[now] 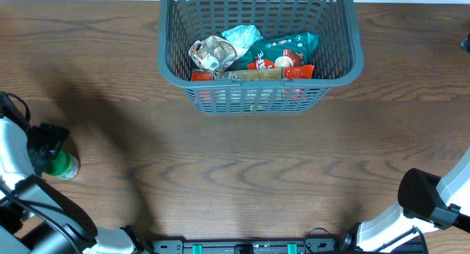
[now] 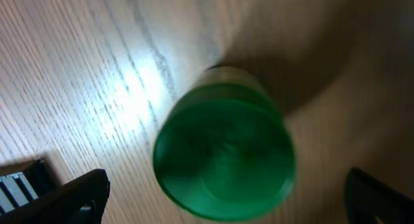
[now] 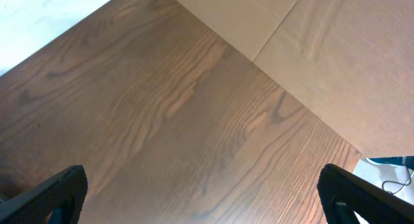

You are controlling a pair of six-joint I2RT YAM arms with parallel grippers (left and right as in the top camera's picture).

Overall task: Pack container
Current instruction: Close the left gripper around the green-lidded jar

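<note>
The dark grey lattice container (image 1: 261, 94) stands at the back middle of the table and holds several snack packets (image 1: 257, 57). A green can (image 1: 62, 164) stands on the wood at the far left. My left gripper (image 1: 48, 145) hangs right over it, open, with a finger on each side of the can (image 2: 223, 159) and not touching it. My right gripper (image 3: 204, 204) is open and empty over bare wood at the front right; in the overhead view only its arm (image 1: 433, 202) shows.
In the right wrist view the table's edge (image 3: 259, 56) runs diagonally, with beige floor beyond it. A black rail (image 1: 242, 247) lies along the table's front edge.
</note>
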